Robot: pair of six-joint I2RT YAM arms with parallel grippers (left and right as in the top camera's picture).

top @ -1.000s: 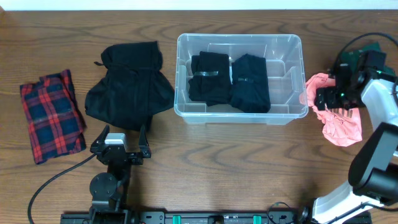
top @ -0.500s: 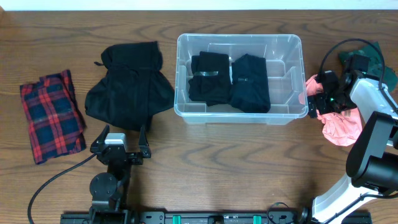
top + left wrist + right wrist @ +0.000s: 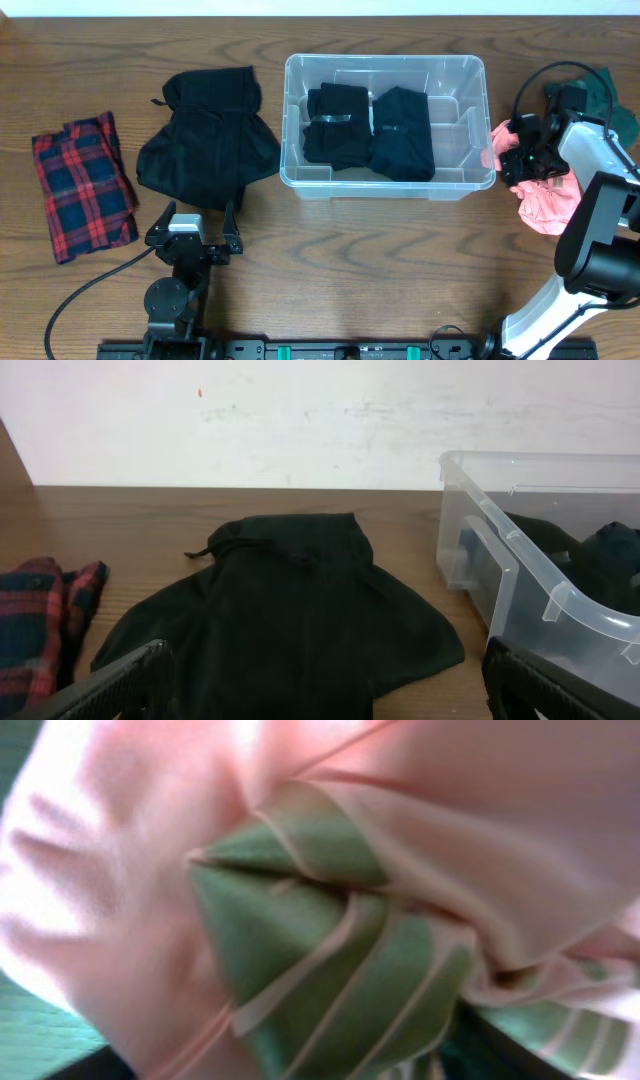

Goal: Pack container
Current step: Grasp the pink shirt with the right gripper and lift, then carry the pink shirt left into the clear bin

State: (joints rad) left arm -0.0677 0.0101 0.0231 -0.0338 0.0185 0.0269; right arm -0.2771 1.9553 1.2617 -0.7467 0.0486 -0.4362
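Two black garments [image 3: 368,130] in container [image 3: 462,100], right fingers [image 3: 520,155] on pink cloth [image 3: 550,205]

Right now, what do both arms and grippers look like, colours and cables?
The left arm is black, with a round base joint, a pale grey block behind the left gripper and a trailing black cable. The right arm has white and black segments, a black right gripper and a looping black cable.

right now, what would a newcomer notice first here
The clear container in the centre, holding two folded black garments. At the right edge, the right arm is down on a pink garment, and its wrist view is filled with pink and green cloth. A red plaid cloth lies far left.
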